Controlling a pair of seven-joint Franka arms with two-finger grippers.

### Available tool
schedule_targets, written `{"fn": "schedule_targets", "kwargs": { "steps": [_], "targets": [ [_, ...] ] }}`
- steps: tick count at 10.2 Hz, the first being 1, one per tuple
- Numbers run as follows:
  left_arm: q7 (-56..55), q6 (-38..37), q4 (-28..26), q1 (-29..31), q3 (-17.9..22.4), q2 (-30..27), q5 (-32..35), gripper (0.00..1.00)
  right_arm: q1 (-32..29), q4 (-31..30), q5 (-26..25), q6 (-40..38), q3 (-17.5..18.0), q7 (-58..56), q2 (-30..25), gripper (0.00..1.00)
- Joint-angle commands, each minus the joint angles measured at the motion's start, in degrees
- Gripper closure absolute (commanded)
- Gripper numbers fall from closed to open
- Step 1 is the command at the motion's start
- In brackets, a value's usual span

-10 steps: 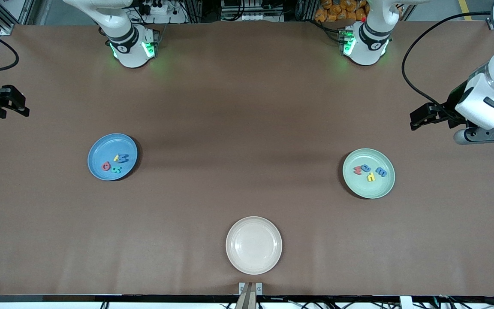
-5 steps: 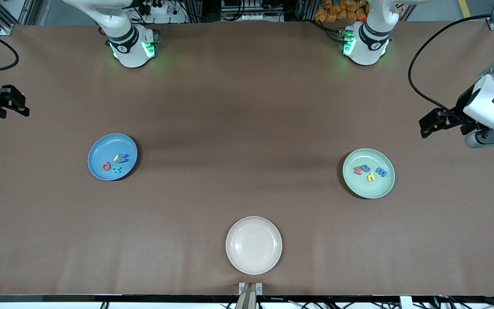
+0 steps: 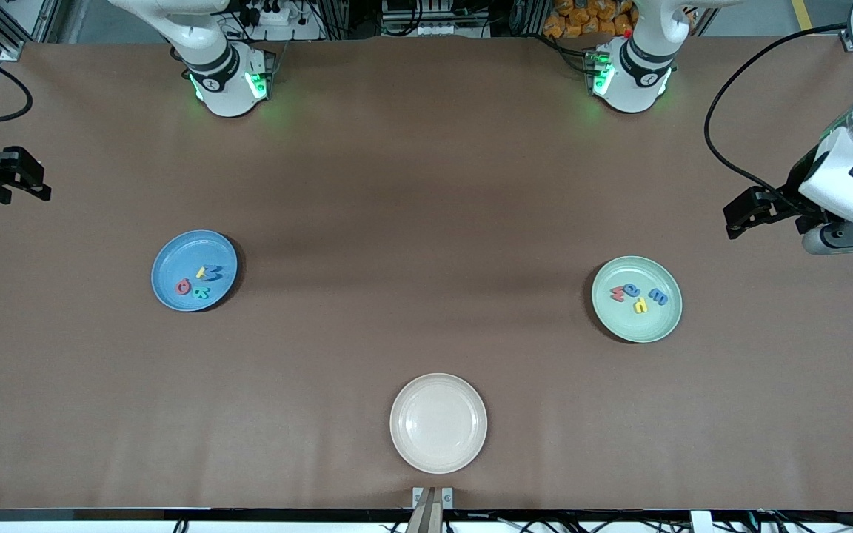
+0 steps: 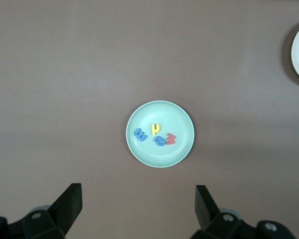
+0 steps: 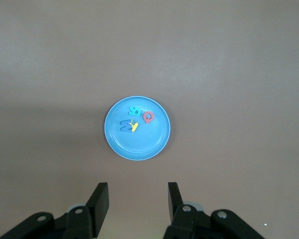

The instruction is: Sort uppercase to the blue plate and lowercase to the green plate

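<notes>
Both claws up and empty; letters already sorted onto their plates.

My left claw (image 4: 137,211) hangs spread wide over bare table (image 3: 426,222) at the left arm's end; my right claw (image 5: 138,201) hangs partly spread, holding nothing, at the right arm's end. Four uppercase (image 3: 199,281) lie on the blue plate (image 3: 167,255), four lowercase (image 3: 639,296) on the green plate (image 3: 663,322); the cream plate (image 3: 437,455) sits nearest the front camera. Judgement: the foam letters are light, soft and thin, so I would pinch across opposite edges, gently.
</notes>
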Motion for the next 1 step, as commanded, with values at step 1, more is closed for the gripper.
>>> {"fn": "schedule_targets", "kwargs": {
  "steps": [1],
  "targets": [
    [0.18, 0.10, 0.12, 0.12, -0.20, -0.45, -1.48, 0.00, 0.24, 1.54, 1.74, -1.11, -0.56, 0.60, 0.72, 0.44]
  ]
}}
